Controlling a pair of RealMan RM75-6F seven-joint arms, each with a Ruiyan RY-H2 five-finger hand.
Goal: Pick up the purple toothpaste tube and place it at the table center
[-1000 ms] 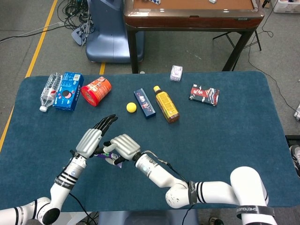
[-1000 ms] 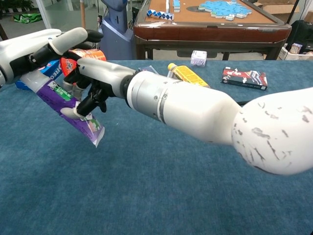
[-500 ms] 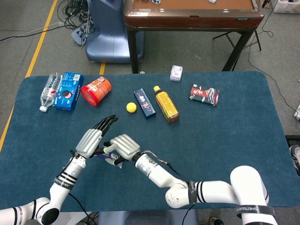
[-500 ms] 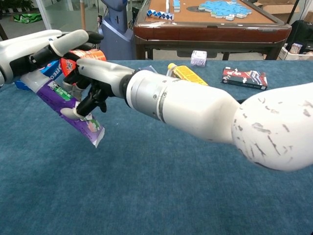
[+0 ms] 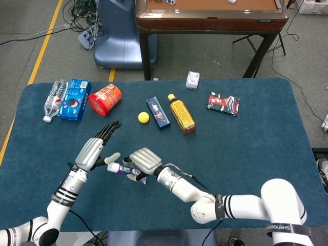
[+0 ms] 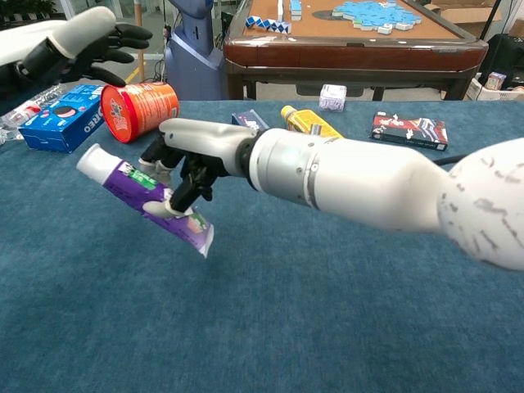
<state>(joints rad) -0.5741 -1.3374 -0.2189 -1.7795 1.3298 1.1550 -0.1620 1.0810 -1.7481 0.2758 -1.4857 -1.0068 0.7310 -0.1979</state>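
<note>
The purple toothpaste tube (image 6: 151, 199) has a white cap at its left end and hangs above the blue table, tilted down toward its flat end. My right hand (image 6: 192, 155) grips it around the middle, fingers curled over its top. In the head view the purple toothpaste tube (image 5: 124, 169) pokes out to the left of my right hand (image 5: 144, 161). My left hand (image 5: 95, 148) is open and empty, fingers spread, a short way left of the cap. The chest view puts my left hand (image 6: 78, 41) at the upper left, clear of the tube.
Along the far side of the blue table (image 5: 256, 148) lie a water bottle (image 5: 53, 99), a blue Oreo box (image 5: 75, 100), a red can (image 5: 105, 99), a yellow ball (image 5: 143, 117), a blue box (image 5: 158, 113), a yellow bottle (image 5: 182, 114) and a dark packet (image 5: 223, 103).
My left hand has let go of the tube and drawn back to the left and up. My right hand now holds the tube alone and has shifted slightly right with it.
</note>
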